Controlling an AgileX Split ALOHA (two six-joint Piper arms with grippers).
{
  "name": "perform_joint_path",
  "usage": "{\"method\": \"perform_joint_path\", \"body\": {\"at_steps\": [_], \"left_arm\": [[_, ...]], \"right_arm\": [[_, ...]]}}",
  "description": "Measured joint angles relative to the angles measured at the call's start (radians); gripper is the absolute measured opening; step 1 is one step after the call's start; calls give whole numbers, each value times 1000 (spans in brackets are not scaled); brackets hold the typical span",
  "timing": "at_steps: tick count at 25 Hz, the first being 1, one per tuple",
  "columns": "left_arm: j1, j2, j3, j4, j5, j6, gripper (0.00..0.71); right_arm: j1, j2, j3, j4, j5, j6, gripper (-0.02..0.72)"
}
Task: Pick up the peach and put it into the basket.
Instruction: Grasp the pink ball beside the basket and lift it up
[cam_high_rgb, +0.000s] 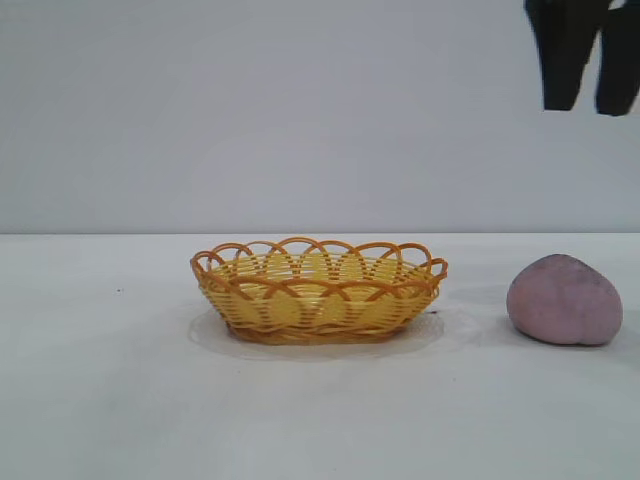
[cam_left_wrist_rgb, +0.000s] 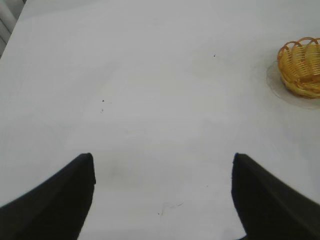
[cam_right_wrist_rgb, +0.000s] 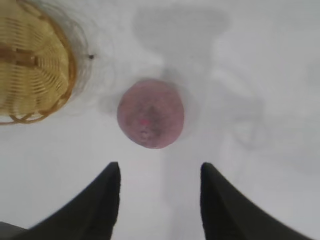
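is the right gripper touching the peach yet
Apart. In the exterior view the right gripper hangs well above the peach, with bare wall between them.

Peach (cam_high_rgb: 564, 300): you see a matte pinkish-mauve skin, with a small brighter pink fleck on top in the right wrist view.
Basket (cam_high_rgb: 318, 292): your basket has yellow woven sides, an orange rim of scalloped loops and a darker orange base.
Table (cam_high_rgb: 120, 400): you have a plain white top with a few tiny dark specks.
Wall (cam_high_rgb: 250, 110): you face a flat pale grey.
Right gripper (cam_high_rgb: 590, 100): your fingers are black.
Left gripper (cam_left_wrist_rgb: 162, 172): your fingers are black too.
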Motion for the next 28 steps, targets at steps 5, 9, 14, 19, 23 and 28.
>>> {"method": "perform_joint_path", "body": {"at_steps": [5, 9, 14, 19, 23, 28], "left_arm": [[0, 0, 0, 0, 0, 0, 529], [0, 0, 0, 0, 0, 0, 529], [0, 0, 0, 0, 0, 0, 529], [0, 0, 0, 0, 0, 0, 529], [0, 0, 0, 0, 0, 0, 529], [0, 0, 0, 0, 0, 0, 529]], "right_arm": [[0, 49, 40, 6, -65, 0, 343], [0, 100, 41, 32, -80, 0, 343], [0, 160, 41, 49, -88, -2, 343], [0, 210, 41, 49, -95, -4, 261], [0, 216, 41, 30, -104, -4, 52], [0, 209, 41, 10, -108, -4, 0]]}}
